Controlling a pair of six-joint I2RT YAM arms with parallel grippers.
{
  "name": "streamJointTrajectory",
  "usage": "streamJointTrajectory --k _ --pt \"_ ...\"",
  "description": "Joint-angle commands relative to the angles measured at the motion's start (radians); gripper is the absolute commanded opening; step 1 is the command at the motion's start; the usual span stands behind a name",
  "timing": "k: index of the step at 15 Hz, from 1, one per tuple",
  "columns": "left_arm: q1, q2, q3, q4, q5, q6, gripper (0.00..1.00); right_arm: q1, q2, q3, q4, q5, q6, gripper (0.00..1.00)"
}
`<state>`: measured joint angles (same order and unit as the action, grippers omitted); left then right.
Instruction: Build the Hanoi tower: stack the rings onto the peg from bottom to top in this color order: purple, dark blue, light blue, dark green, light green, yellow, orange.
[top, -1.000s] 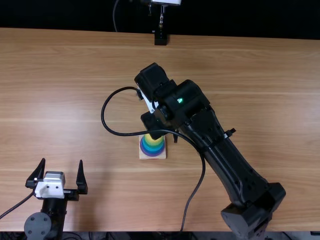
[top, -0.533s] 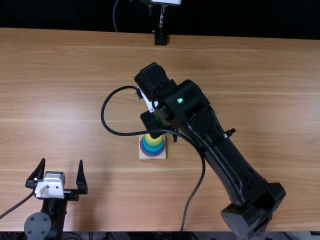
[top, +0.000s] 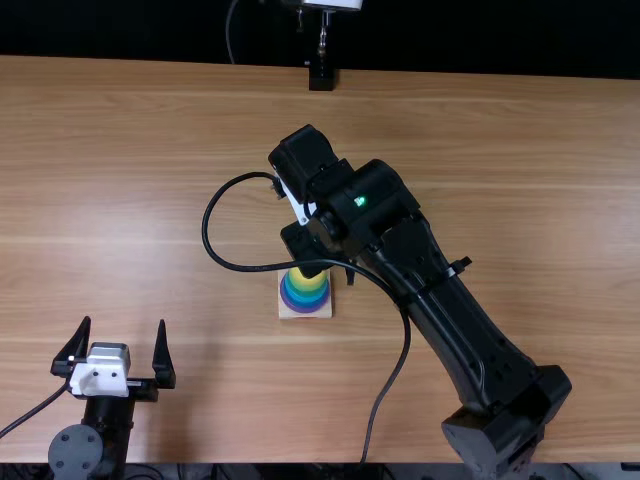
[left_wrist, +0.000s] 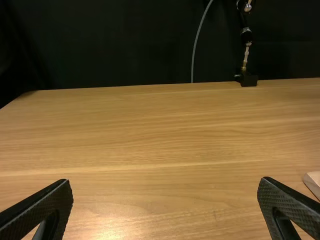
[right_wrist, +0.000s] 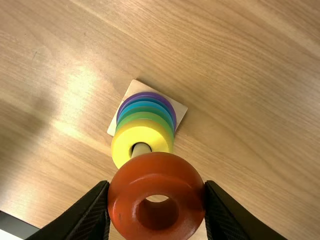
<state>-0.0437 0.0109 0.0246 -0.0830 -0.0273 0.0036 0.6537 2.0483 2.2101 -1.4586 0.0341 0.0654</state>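
Observation:
My right gripper (top: 306, 250), partly hidden under its own arm in the top view, is over the far side of the tower. In the right wrist view the right gripper (right_wrist: 157, 185) is shut on the orange ring (right_wrist: 120, 197), held above the peg (right_wrist: 140, 148) and overlapping its lower part. Stacked around the peg are the yellow ring (right_wrist: 120, 145), green and blue rings, and the purple ring (right_wrist: 172, 111) lowest, on a square wooden base (right_wrist: 181, 111). My left gripper (top: 124, 322) stands open, well left of the tower; in its wrist view, the left gripper (left_wrist: 165, 182) has nothing between its fingers.
The right arm (top: 450, 310) stretches diagonally across the wooden table (top: 130, 150), its black cable (top: 405, 350) looping past the tower's near right side. At the table's far edge stands a black mount (top: 321, 76).

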Motion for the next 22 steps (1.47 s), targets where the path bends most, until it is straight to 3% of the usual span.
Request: streamJointTrajectory --k 1,12,13,15,16,22 --pt "0.011 -0.011 -0.025 -0.016 -0.010 0.013 1.00 0.017 -0.028 -0.016 -0.002 -0.003 0.008 0.00" --pt "0.011 -0.011 -0.025 -0.016 -0.010 0.013 1.00 0.037 -0.027 -0.029 0.001 -0.001 0.006 0.00" --pt "0.011 -0.011 -0.025 -0.016 -0.010 0.013 1.00 0.037 -0.027 -0.030 0.003 0.001 0.006 0.04" --pt "0.011 -0.011 -0.025 -0.016 -0.010 0.013 1.00 0.037 -0.025 -0.033 0.003 0.008 0.003 0.90" --pt "0.011 -0.011 -0.025 -0.016 -0.010 0.013 1.00 0.035 -0.025 -0.033 0.001 0.012 0.003 1.00" --pt "0.011 -0.011 -0.025 -0.016 -0.010 0.013 1.00 0.034 -0.007 -0.046 0.095 0.008 0.005 1.00"
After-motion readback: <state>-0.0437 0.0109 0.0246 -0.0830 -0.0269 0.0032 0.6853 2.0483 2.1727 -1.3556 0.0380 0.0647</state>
